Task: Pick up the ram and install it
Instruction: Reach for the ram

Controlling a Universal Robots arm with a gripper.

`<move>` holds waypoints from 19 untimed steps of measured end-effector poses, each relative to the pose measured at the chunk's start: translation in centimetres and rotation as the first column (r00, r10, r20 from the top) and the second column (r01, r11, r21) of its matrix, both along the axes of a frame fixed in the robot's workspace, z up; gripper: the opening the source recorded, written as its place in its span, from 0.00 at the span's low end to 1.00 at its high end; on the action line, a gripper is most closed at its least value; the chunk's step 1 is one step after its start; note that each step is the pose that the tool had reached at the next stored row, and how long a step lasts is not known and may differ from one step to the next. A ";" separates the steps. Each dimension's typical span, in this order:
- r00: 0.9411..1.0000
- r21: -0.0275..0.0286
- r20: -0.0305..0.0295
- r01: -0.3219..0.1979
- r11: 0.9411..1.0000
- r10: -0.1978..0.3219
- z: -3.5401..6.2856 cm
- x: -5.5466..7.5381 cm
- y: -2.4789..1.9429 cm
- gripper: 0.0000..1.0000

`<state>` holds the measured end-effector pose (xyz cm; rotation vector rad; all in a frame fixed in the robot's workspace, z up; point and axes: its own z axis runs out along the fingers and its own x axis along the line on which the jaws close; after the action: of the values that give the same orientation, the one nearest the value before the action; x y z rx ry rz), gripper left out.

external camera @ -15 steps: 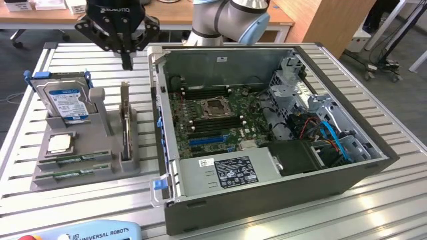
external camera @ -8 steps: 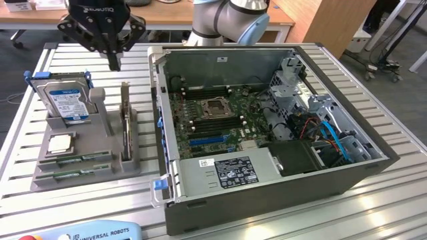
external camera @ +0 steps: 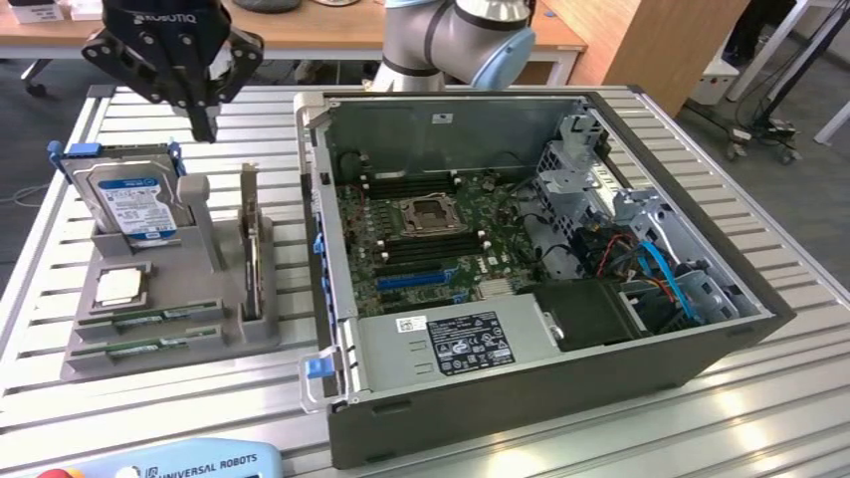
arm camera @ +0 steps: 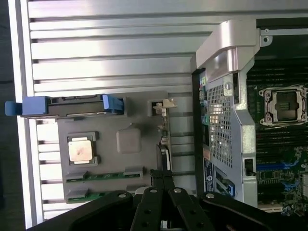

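The ram (external camera: pixel 165 317) is a long, thin green board with small dark chips. It stands on its long edge in a slot along the front edge of a gray holder (external camera: pixel 199 344), and a second stick (external camera: pixel 146 346) of the same look stands parallel just beside it, which makes two. In the exterior view the holder stands on the slatted metal table (external camera: pixel 54 398) at 9 o'clock of the open computer case (external camera: pixel 531 398).

Any print on the sticks is too small to read. The gripper's (external camera: pixel 202 127) black body carries the word ROBOTIQ. A light blue pendant (external camera: pixel 199 463) at 6 o'clock of the holder reads UNIVERSAL ROBOTS. The hard drive (external camera: pixel 133 204) has a blue and white label, and a gray box inside the case has a white and black label (external camera: pixel 465 344); the text on both is too fine to make out.

The holder also carries one hard drive standing upright in a blue-handled bracket, one square silver processor (external camera: pixel 119 287) lying flat, and one dark card (external camera: pixel 250 239) standing on edge.

The gripper hangs above the table at 12 o'clock of the hard drive, well apart from the ram, its two fingers pressed together on nothing. In the wrist view the joined fingertips (arm camera: pixel 162 174) point toward the holder's ram end.
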<state>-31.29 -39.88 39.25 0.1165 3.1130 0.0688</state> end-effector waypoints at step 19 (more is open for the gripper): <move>1.000 0.000 0.000 0.000 1.000 0.000 -0.01 -4.6 0.00 0.10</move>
<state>-35.93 -39.88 39.25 0.1167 3.1128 0.0690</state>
